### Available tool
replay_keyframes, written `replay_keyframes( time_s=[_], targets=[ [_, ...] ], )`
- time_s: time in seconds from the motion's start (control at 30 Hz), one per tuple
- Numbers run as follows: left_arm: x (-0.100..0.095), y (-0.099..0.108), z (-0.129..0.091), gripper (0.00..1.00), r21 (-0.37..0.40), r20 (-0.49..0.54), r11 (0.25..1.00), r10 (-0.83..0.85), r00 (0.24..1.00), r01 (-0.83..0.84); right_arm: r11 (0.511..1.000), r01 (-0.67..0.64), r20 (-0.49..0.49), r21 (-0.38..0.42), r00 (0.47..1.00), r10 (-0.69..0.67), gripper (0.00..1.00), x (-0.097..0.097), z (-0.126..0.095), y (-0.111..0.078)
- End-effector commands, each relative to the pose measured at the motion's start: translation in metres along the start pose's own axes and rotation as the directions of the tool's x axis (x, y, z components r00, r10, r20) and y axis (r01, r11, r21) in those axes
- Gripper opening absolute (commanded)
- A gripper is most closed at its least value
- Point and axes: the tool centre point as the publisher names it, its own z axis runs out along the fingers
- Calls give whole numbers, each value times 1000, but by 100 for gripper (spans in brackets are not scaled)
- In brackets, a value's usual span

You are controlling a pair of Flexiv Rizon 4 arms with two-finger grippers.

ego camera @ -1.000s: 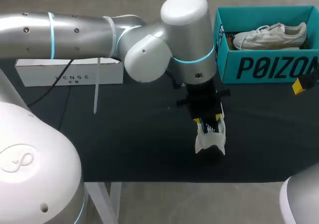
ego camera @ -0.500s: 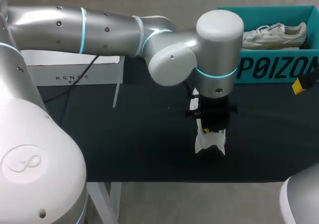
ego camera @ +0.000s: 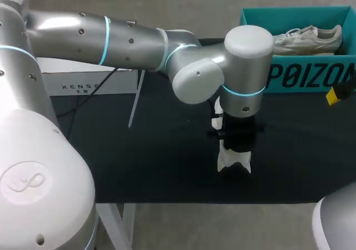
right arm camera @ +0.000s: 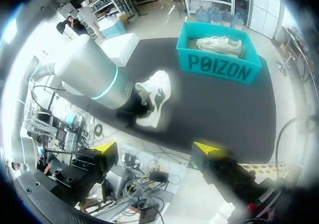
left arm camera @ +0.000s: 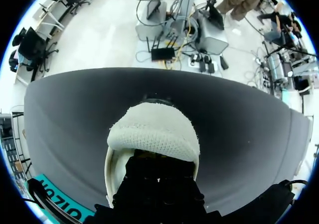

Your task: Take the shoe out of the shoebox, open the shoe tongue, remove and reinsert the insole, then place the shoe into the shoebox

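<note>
Head view first: our left arm (ego camera: 111, 36) comes in from the left and reaches past the middle of the black counter (ego camera: 139, 155). Its wrist points straight down over the white shoe (ego camera: 233, 162). The shoe sits on the counter right of the middle, closer to the near edge, and well apart from the teal shoebox (ego camera: 306, 78) at the far right. So it's out of the box, not in it.

The left claw (ego camera: 236, 145) goes down into the shoe's opening. Its business end is down in there (the wrist blocks it from above), and it's closed.

Left wrist view gives the same story. The dark claw body drops into the shoe, and the rounded mesh toe sticks out ahead of it.

Right wrist view has the right claw (right arm camera: 155, 148) hanging off past the counter's edge. Its yellow tips are spread wide with nothing between them, so that one's plainly open and empty. From there we see the shoe sitting on its sole with the left arm's wrist right over it.

A second shoe (ego camera: 306, 39) lies inside the shoebox. A white box (ego camera: 89, 84) sits at the far left of the counter.
</note>
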Motion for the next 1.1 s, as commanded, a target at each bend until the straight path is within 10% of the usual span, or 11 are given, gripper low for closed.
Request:
replay_keyframes(
  time_s=[0.03,0.73,1.1],
  targets=[
    [4,0,-17,0,-31,-20,1000,-8,1000,7,1000,-1,0,7,1000,1,100,0,0,3],
    [-7,15,8,0,-35,-10,999,9,1000,-10,1000,-1,0,7,1000,1,100,0,0,3],
    [-1,32,-33,0,-116,-24,993,0,1000,-3,1000,-1,0,7,1000,1,100,0,0,3]
  ],
)
